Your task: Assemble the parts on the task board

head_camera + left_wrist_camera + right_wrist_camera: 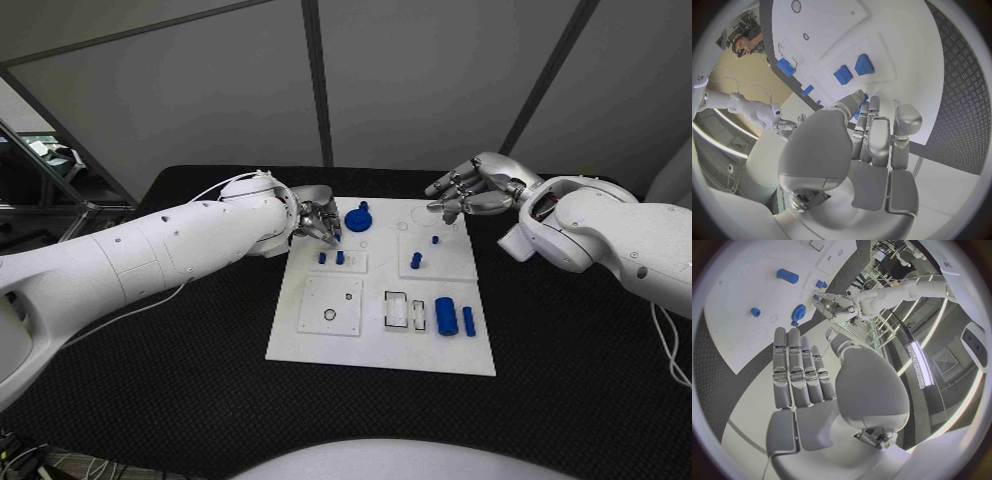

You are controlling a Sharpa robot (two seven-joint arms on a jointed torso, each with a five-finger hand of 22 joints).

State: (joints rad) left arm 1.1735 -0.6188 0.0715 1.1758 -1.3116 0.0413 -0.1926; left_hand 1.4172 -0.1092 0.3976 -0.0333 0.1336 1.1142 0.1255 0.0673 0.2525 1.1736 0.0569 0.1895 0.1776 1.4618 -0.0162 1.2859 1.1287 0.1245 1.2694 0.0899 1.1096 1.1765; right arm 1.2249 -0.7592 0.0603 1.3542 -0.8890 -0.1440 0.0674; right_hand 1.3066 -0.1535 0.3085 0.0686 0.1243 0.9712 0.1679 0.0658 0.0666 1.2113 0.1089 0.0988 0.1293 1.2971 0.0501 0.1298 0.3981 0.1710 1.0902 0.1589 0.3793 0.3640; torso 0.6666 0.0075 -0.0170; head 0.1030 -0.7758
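While blue parts [446,315] lie on the task board [378,350], the left hand's fingers hold a small blue peg and the right hand's hold nothing.

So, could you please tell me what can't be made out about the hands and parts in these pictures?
- Left hand: how firmly it pinches the small blue peg. In the head view its fingertips are in sight; in the left wrist view its fingers hide the blue bit behind them.
- Blue gear-like part: the hand does not touch it.
- Right hand: open, holds nothing.
- Task board: blue pegs stand in some holes, the rectangular frames look empty.
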